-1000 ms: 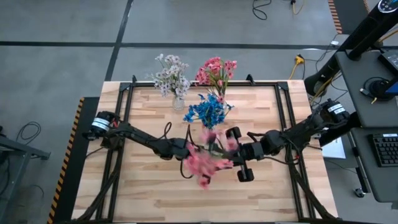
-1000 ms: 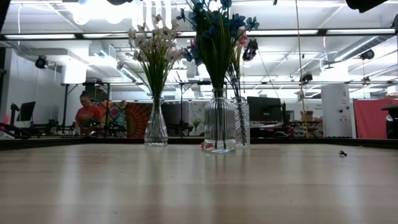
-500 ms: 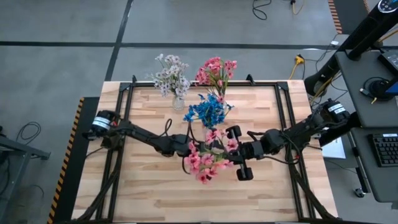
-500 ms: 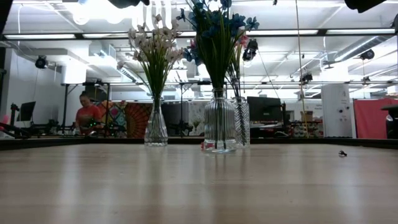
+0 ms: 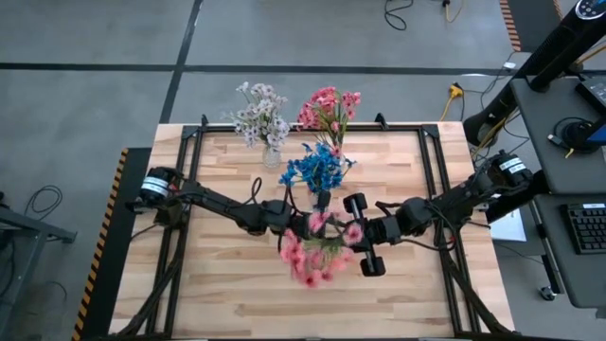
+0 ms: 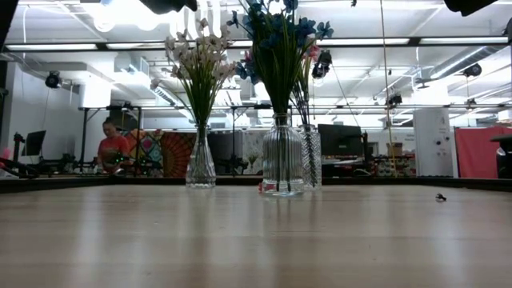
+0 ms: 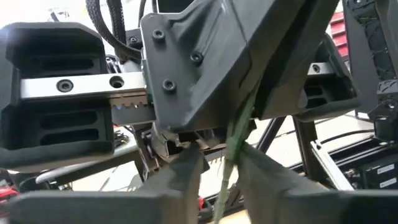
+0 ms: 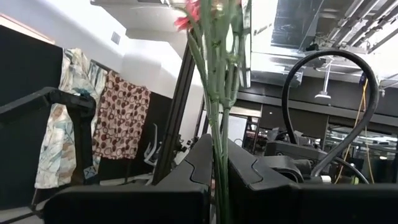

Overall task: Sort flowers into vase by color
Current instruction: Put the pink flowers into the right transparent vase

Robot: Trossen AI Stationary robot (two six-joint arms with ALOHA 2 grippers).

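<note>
From above, both my arms meet at the middle of the table (image 5: 218,284) over a pink spray (image 5: 317,248), its blossoms hanging toward six o'clock of the meeting point. The right gripper (image 5: 343,227) is clamped tight on the spray's green stems; its wrist camera shows them rising straight out from between its two dark fingers (image 8: 180,193), with pink blooms at the top. The left gripper (image 5: 301,225) comes in from nine o'clock and sits nose to nose with the right one. Its wrist camera shows one green stem (image 7: 231,155) running between its fingers (image 7: 183,180), which stand a narrow gap apart on either side of it; I cannot tell whether they touch it.

Three glass vases stand toward twelve o'clock of the grippers. The white vase (image 5: 272,156) holds white flowers (image 5: 258,116) at about eleven o'clock. The pink vase holds pink flowers (image 5: 329,106) at twelve, near the far edge; its glass is hidden from above. The blue flowers (image 5: 317,168) fill the nearest vase, just beyond the grippers. From table height the blue vase (image 6: 282,166) stands in front, the white vase to its nine o'clock. A person (image 6: 114,148) sits in the room behind.
</note>
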